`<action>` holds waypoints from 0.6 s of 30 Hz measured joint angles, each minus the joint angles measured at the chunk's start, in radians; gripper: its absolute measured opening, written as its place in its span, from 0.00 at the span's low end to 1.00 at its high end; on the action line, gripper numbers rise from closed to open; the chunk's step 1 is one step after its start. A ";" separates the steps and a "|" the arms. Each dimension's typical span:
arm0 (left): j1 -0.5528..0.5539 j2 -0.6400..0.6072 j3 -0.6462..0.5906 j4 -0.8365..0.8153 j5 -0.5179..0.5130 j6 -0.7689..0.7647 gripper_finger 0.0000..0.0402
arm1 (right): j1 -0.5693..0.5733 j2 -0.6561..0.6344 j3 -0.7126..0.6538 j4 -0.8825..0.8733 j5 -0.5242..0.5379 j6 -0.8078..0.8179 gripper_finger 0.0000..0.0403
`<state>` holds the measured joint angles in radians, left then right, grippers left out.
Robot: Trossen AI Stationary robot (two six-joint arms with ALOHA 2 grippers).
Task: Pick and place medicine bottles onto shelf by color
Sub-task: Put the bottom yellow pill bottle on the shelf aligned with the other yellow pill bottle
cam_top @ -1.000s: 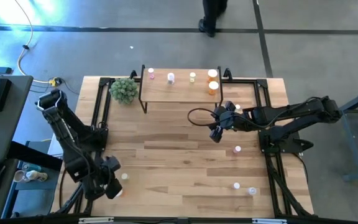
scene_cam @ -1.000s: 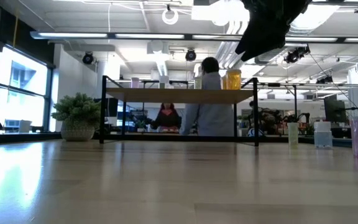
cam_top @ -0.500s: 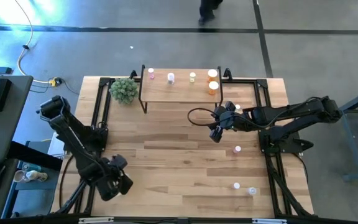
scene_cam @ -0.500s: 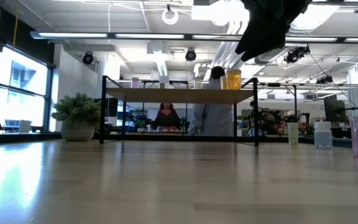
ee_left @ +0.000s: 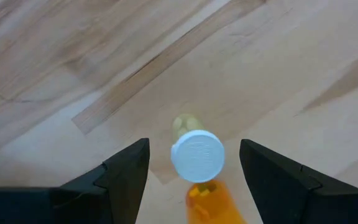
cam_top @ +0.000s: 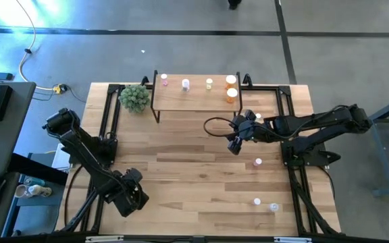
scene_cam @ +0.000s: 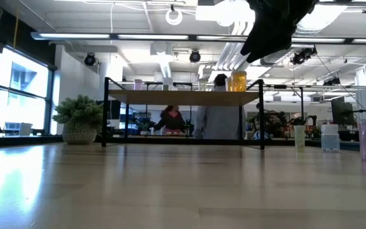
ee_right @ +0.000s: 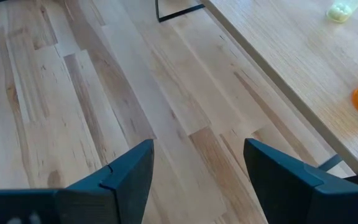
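Directly beneath my left gripper (ee_left: 191, 180), on the counter (cam_top: 181, 169) at its near left corner, an orange medicine bottle (ee_left: 199, 168) stands upright, white cap toward my wrist, beside the pale yellow one between my partly open fingers (ee_left: 126, 177), which hold nothing. My right gripper (cam_top: 236, 138) waits open and empty near the shelf (cam_top: 194, 98), well apart, so the left arm is plainly nearer.

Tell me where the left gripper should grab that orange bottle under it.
Grip the orange bottle on its body just below the white cap, coming straight down. It stands upright, beside the pale yellow one between the open fingers of the left gripper.
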<state>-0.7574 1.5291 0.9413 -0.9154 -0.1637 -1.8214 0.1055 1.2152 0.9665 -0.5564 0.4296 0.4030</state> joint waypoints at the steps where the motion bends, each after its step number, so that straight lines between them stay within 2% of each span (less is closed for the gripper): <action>1: 0.000 0.000 0.000 0.000 0.001 0.000 0.59 | 0.000 0.000 0.000 0.000 0.000 0.000 0.60; 13: 0.000 0.000 0.000 0.000 0.004 0.056 0.34 | 0.000 0.000 0.000 0.000 0.000 0.000 0.60; 18: 0.000 -0.001 0.001 0.000 0.004 0.071 0.29 | 0.000 0.000 0.000 0.000 0.001 0.000 0.60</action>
<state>-0.7574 1.5284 0.9421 -0.9154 -0.1596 -1.7504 0.1055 1.2152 0.9665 -0.5564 0.4301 0.4030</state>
